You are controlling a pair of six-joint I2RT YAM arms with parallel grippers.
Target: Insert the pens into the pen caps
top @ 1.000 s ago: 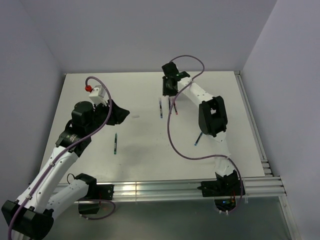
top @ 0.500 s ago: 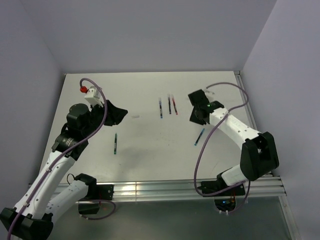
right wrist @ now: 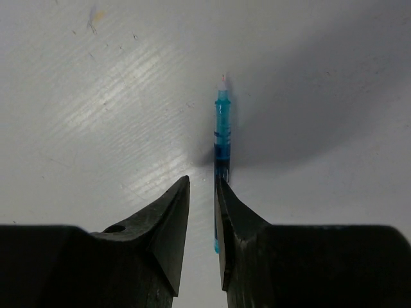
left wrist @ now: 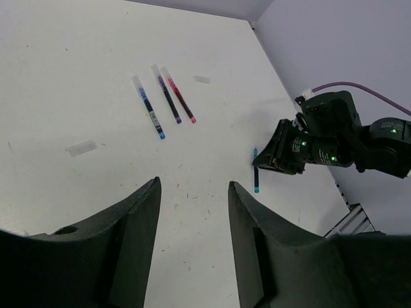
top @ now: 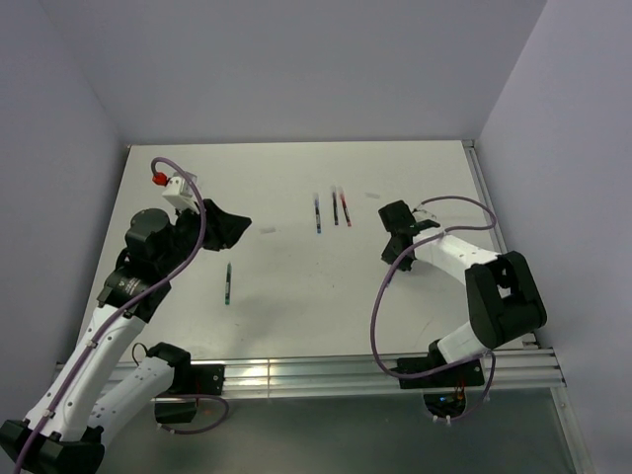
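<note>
A light blue pen (right wrist: pixel 222 135) lies on the table, its barrel running in between my right gripper's (right wrist: pixel 202 181) fingers. It lies along the inner face of the right finger, and the left finger stands a narrow gap away from it. In the left wrist view the same pen (left wrist: pixel 255 181) sticks out from under the right gripper (left wrist: pixel 266 159). My left gripper (left wrist: pixel 194 183) hangs open over bare table with nothing in it. Pale pen caps (left wrist: pixel 81 148) (left wrist: pixel 202 79) lie loose. A green-tipped pen (top: pixel 228 283) lies near the left gripper (top: pixel 242 222).
Three pens lie side by side at the far middle: a dark blue one (left wrist: pixel 149 109), a dark one (left wrist: pixel 167 97) and a red one (left wrist: pixel 180 101), each with a pale end. An aluminium rail (top: pixel 326 373) runs along the near table edge.
My right arm has swung from beside the three far pens to the right and come down over the light blue pen, its jaws narrowing. The left arm has barely shifted.
</note>
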